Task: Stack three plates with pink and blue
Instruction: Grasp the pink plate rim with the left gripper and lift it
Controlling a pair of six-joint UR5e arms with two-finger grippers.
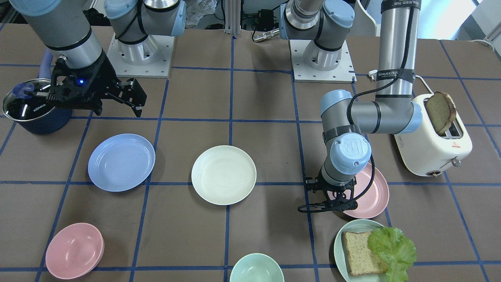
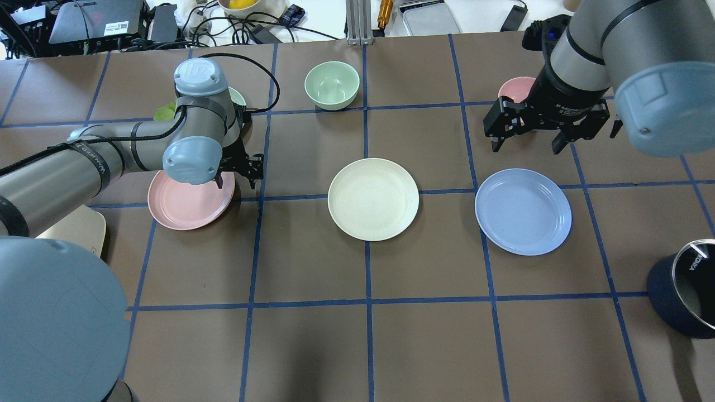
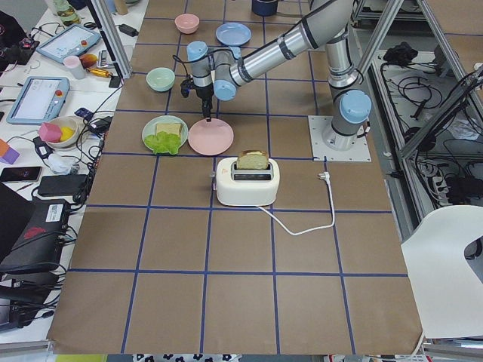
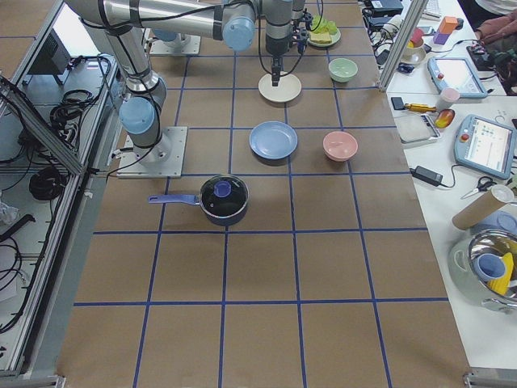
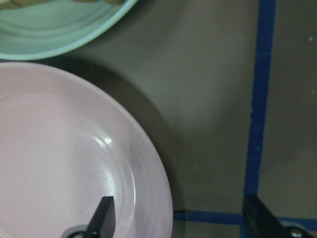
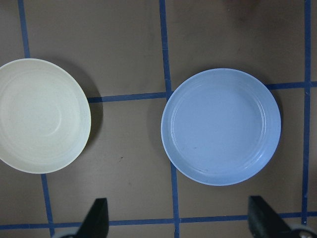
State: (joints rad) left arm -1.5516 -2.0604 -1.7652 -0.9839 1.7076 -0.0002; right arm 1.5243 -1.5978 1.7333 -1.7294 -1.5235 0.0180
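Note:
The pink plate [image 1: 373, 194] lies on the table under my left gripper [image 1: 332, 199]. The left wrist view shows that gripper [image 5: 183, 223] open and low, one finger over the pink plate [image 5: 59, 163] and the other outside its rim. The cream plate [image 1: 223, 174] lies in the middle and the blue plate [image 1: 121, 162] beside it. My right gripper [image 2: 527, 148] is open and empty, held high beyond the blue plate [image 2: 522, 211]. The right wrist view shows the blue plate [image 6: 221, 126] and the cream plate [image 6: 39, 115] below.
A pale green plate [image 1: 339, 244] with bread and lettuce lies close to the pink plate. A toaster [image 1: 430, 149] holding a slice stands by the left arm. A pink bowl [image 1: 74, 250], a green bowl [image 1: 256, 270] and a lidded pot [image 1: 35, 111] stand around.

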